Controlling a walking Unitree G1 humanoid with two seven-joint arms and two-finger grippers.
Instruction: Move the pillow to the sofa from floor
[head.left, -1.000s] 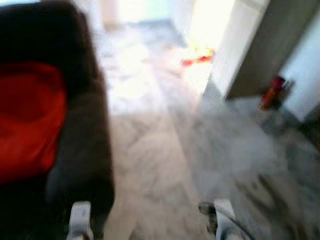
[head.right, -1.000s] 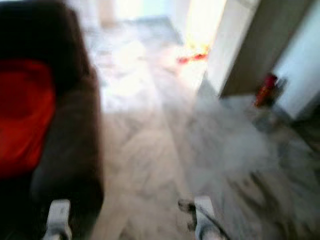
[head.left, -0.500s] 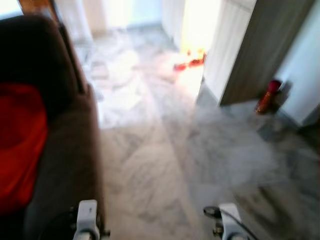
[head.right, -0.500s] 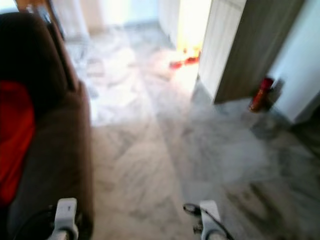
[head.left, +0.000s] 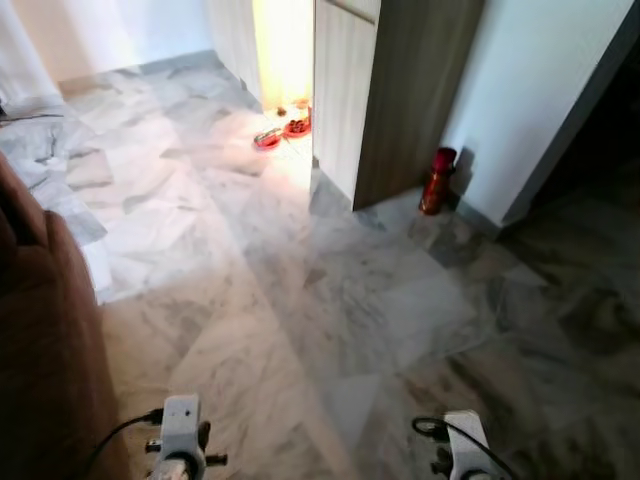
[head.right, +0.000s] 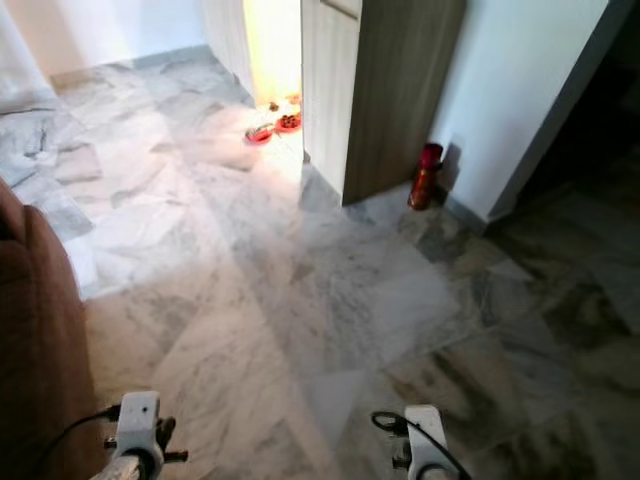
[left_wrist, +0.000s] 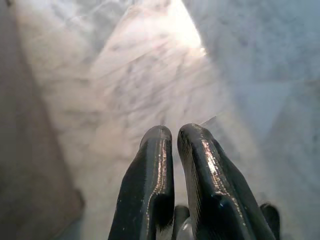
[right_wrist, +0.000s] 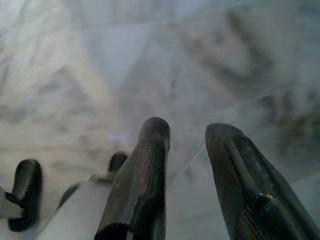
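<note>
Pillow isn't anywhere you can see now, so you can't tell where it lies or how its long axis runs; judge the task as still in its search stage. Marble floor (head.left: 300, 300) spreads ahead, sofa (head.left: 40, 370) near left, red bottle (head.left: 437, 180) far right. Left gripper (left_wrist: 172, 137) is closed and empty, right gripper (right_wrist: 187, 135) parted and empty

I see grey marble floor (head.left: 330, 300), a red bottle (head.left: 437, 180) standing by the white wall (head.left: 520, 90), and red bowls (head.left: 283, 131) near a wooden door (head.left: 405, 90).
</note>
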